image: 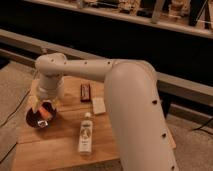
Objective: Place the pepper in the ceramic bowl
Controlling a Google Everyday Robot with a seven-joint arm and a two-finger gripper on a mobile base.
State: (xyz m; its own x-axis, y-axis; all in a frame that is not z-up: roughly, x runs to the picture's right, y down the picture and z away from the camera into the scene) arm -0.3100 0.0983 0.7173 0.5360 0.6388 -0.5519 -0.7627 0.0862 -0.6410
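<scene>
Tool [42, 107] hangs directly over the ceramic bowl [39, 118] at the counter's [55, 145] nine o'clock edge, fingers spread wide and gripping nothing. Pepper [43, 121] lies inside the bowl, orange against the dark glaze. Placement looks done; only lifting the arm clear seems left. Clear bottle [85, 133] lies at the bowl's three o'clock, apart.
</scene>
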